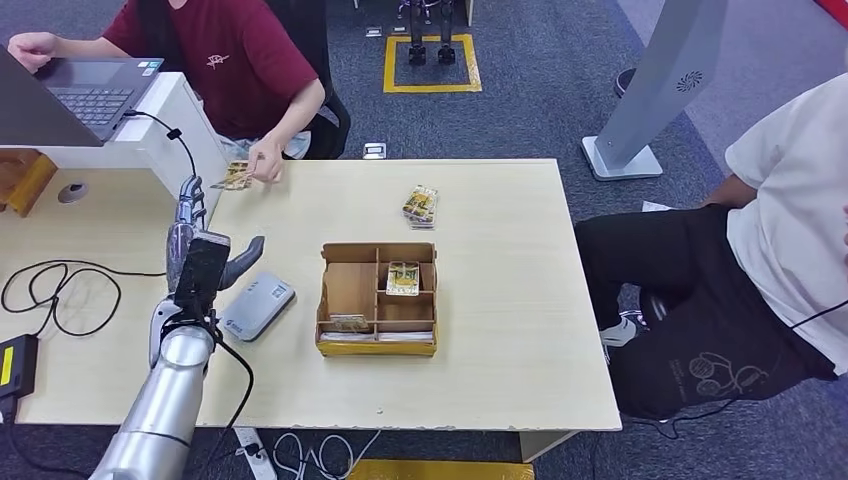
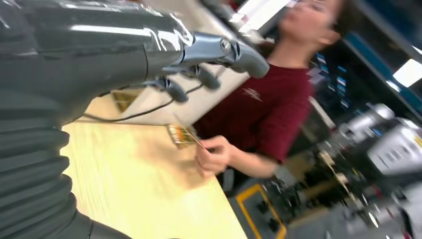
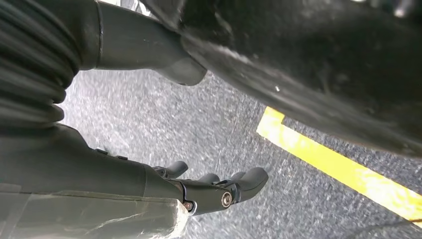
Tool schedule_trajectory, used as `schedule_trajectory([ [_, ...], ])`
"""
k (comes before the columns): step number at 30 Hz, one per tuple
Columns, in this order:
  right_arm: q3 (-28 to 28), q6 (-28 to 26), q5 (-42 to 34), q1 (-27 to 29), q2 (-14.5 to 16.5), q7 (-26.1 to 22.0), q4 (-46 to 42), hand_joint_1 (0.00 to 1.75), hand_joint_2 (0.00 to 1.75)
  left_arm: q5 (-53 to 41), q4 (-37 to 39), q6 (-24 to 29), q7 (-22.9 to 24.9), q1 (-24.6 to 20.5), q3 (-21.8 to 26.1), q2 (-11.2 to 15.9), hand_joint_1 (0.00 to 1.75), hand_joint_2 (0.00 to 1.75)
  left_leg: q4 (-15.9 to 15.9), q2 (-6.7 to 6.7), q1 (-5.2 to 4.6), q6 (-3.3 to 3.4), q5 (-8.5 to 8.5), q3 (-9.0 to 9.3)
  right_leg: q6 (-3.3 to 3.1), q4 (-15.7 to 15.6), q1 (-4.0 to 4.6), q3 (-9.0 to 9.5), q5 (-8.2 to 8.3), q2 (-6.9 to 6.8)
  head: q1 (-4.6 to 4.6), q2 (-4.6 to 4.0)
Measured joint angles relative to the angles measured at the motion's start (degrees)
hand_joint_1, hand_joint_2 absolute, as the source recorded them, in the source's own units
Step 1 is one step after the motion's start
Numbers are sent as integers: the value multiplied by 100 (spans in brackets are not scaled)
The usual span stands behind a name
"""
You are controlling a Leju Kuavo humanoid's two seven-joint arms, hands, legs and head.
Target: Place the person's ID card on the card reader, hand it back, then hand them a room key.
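ID card (image 1: 237, 176) sits at roughly eleven o'clock on the table (image 1: 500, 380), pinched at its far edge in the person's hand (image 1: 265, 160), not yet taken by the robot.

Nearest the robot, the left arm rises from the bottom left of the head view. Its left hand (image 1: 195, 245) hovers above the table, fingers spread and holding nothing, reaching toward twelve o'clock with the thumb stuck out toward the card reader (image 1: 256, 305). That grey reader lies flat just beside the hand at about four o'clock from it. At mid-table is a wooden organiser (image 1: 352, 291) with cards in some compartments, likely the room keys. Farther off, near one o'clock, a small stack of cards (image 1: 420, 205) lies loose. At the far edge, the person in the dark red shirt offers the ID card near the fingertips of the left hand; the left wrist view shows the fingers (image 2: 234, 50) apart and near the card but clear of it.

The right hand (image 3: 214, 189) hangs over the floor, fingers loosely extended and empty.

The risk lies in the handover: the card is thin and held low to the table, so the fingers could close beside it, or knock it from the person's grip. A weak pinch could then drop it on the way to the reader.
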Motion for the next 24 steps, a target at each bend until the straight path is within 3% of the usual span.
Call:
schedule_trajectory([
  [4,-21,-126,-253,-37,-64,-102,290,0,175,-622,-1260,-153,-119,811,-769,572,0,175,0,-3,0,4,-11,1,-8,-1,0,0,-13,-4,1,0],
  [8,-21,-139,-439,-59,-104,-151,421,0,175,-1151,-1996,-117,-128,1387,-1368,1039,0,175,0,-3,0,4,-14,1,-9,-3,0,0,-14,-4,1,0],
  [17,-2,-131,-685,-85,-161,-191,543,0,175,-1627,-2824,-104,-58,1975,-2048,1877,0,175,-1,-3,0,4,-13,4,-10,-1,0,2,-14,-6,1,0],
  [24,124,-132,-940,-90,-179,-212,583,0,175,-2774,-2923,107,491,2113,-2482,2323,0,175,-1,-5,0,4,-13,5,-10,-1,0,2,-14,-8,1,0],
])
